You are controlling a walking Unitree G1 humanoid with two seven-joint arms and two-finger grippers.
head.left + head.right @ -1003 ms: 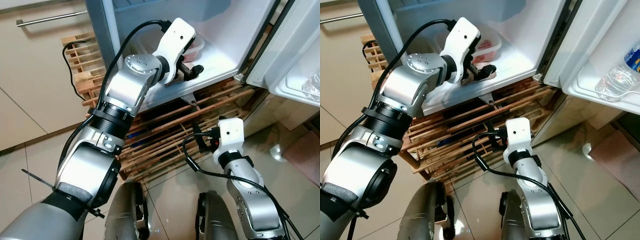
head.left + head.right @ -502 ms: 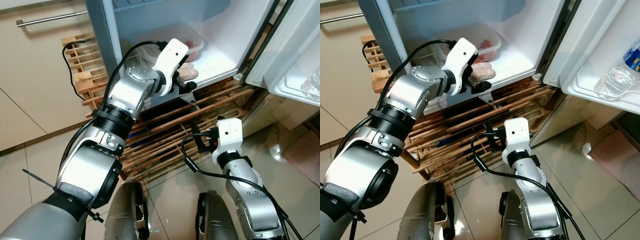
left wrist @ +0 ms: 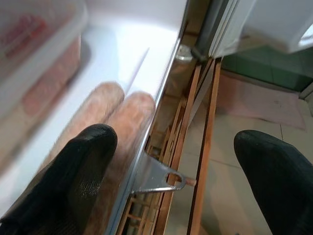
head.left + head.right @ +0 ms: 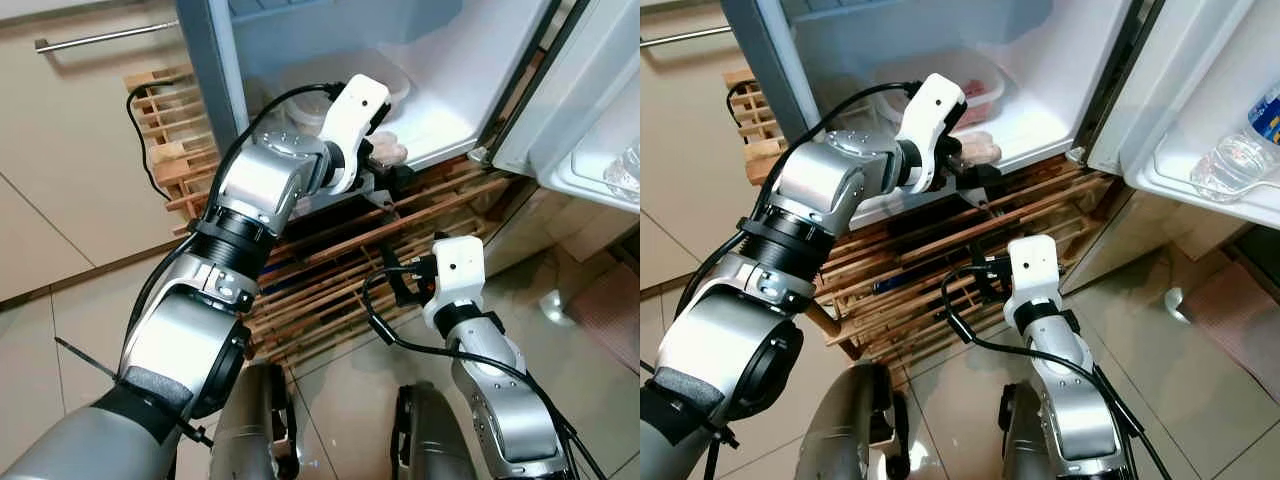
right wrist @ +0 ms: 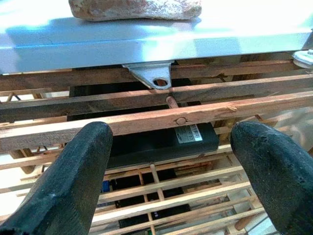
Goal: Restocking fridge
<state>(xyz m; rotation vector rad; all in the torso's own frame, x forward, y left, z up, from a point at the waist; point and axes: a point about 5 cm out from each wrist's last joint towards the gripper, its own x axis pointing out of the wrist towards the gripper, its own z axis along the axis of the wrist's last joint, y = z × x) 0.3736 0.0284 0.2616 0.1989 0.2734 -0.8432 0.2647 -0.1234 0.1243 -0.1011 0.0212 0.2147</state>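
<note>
Left gripper (image 3: 171, 161) raised at the front lip of the open fridge's bottom shelf (image 4: 450, 115), black fingers (image 3: 80, 161) spread wide apart and grasping nothing. Two sausages (image 3: 115, 115) lying side by side on the white shelf floor right at its front edge, just ahead of one fingertip and not between the two; other fingertip hanging out past the edge, over the wooden slats. Same sausages (image 4: 975, 152) peeking out just beyond the white wrist housing in the head views. Clear plastic container (image 4: 975, 85) with reddish contents standing deeper on the same shelf, just behind the sausages. Metal bracket (image 3: 156, 176) jutting out below the shelf lip.

Right gripper (image 5: 168, 147) held low in front of the wooden slatted rack (image 4: 330, 265) under the fridge, fingers likewise parted and empty, pointing toward the slats and the underside of the shelf.

Fridge door (image 4: 1200, 110) swung open on the right, clear plastic bottle (image 4: 1230, 160) lying in its door bin. Beige cabinet (image 4: 70, 150) with a metal bar handle on the left, tiled floor (image 4: 1200, 400) beneath
</note>
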